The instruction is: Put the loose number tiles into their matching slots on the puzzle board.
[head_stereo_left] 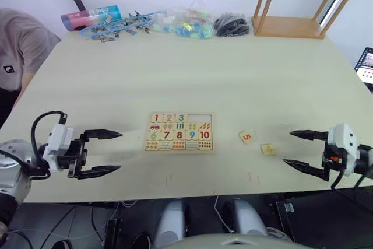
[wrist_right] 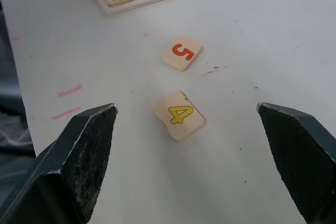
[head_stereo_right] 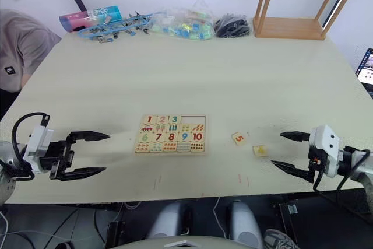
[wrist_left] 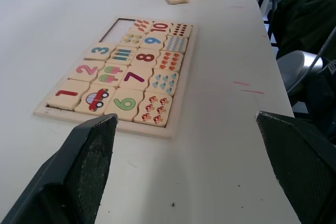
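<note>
Tiles 4 (wrist_right: 179,115) and 5 (wrist_right: 181,53) lie loose right of the puzzle board (head_stereo_left: 179,133), whose far-right slots (head_stereo_left: 199,118) sit bare; both hands, left hand (head_stereo_left: 104,153) and right hand (head_stereo_left: 298,148), wide open and empty, the right must close on the 4.

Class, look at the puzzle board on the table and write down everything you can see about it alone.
The puzzle board is a flat rectangle of pale wood with a thin raised frame, lying flat on the table between the two open grippers, touched by neither. Its top row holds tiles 1, 2 and 3, then two empty slots of bare wood. Below run a row of counting pictures, the numbers 6 to 10, and another picture row. The 5 tile and 4 tile lie loose to its right.
</note>
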Robot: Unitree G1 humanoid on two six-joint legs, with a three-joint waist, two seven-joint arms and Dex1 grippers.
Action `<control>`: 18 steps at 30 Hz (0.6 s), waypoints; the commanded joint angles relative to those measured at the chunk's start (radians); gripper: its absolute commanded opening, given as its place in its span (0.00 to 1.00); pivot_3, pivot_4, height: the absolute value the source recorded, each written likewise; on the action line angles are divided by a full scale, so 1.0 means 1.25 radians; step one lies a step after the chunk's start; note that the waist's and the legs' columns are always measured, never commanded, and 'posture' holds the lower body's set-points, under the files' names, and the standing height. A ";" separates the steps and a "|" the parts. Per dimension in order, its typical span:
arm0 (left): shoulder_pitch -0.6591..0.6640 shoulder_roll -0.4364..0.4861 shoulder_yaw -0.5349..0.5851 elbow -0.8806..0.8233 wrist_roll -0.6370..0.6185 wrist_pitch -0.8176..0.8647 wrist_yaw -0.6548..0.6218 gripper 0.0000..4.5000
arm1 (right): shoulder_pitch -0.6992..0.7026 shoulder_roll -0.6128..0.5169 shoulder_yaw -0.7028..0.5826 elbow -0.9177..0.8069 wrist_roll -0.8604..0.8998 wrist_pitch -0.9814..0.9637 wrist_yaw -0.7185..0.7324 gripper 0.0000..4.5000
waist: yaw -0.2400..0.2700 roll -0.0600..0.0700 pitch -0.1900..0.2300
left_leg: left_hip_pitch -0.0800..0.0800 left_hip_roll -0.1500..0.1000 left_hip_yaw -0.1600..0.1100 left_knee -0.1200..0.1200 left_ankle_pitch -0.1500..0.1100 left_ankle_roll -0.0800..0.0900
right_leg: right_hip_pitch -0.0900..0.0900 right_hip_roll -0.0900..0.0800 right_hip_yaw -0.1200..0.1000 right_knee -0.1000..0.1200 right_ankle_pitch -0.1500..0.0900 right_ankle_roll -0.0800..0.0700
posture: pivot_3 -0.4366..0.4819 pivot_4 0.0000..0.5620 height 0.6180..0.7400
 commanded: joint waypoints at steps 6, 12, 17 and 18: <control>-0.026 0.032 -0.017 -0.011 -0.023 0.027 -0.024 1.00 | -0.237 -0.040 0.191 0.174 -0.115 -0.111 0.146 0.99 | 0.001 0.002 0.002 | 0.000 0.000 0.001 0.001 0.000 0.000 | 0.000 0.000 0.001 0.000 0.000 0.000 | 0.48 0.27 0.98; -0.010 0.039 -0.009 -0.023 -0.044 0.022 -0.024 1.00 | -0.321 -0.022 0.265 0.283 -0.160 -0.175 0.183 0.99 | 0.004 0.003 0.003 | -0.001 0.000 0.002 0.001 0.000 0.000 | -0.001 0.000 0.001 0.002 0.000 0.000 | 0.48 0.27 0.98; -0.006 0.037 -0.007 -0.029 -0.048 0.024 -0.024 1.00 | -0.343 -0.021 0.290 0.340 -0.182 -0.229 0.201 0.99 | 0.007 0.003 0.003 | -0.001 0.000 0.006 0.001 0.000 0.000 | -0.002 0.000 0.001 0.002 0.000 0.000 | 0.48 0.27 0.98; -0.006 0.036 -0.007 -0.030 -0.048 0.023 -0.024 1.00 | -0.346 -0.020 0.292 0.353 -0.185 -0.240 0.204 0.99 | 0.007 0.003 0.003 | -0.001 0.000 0.007 0.001 0.000 0.000 | -0.002 0.000 0.001 0.002 0.000 0.000 | 0.48 0.27 0.98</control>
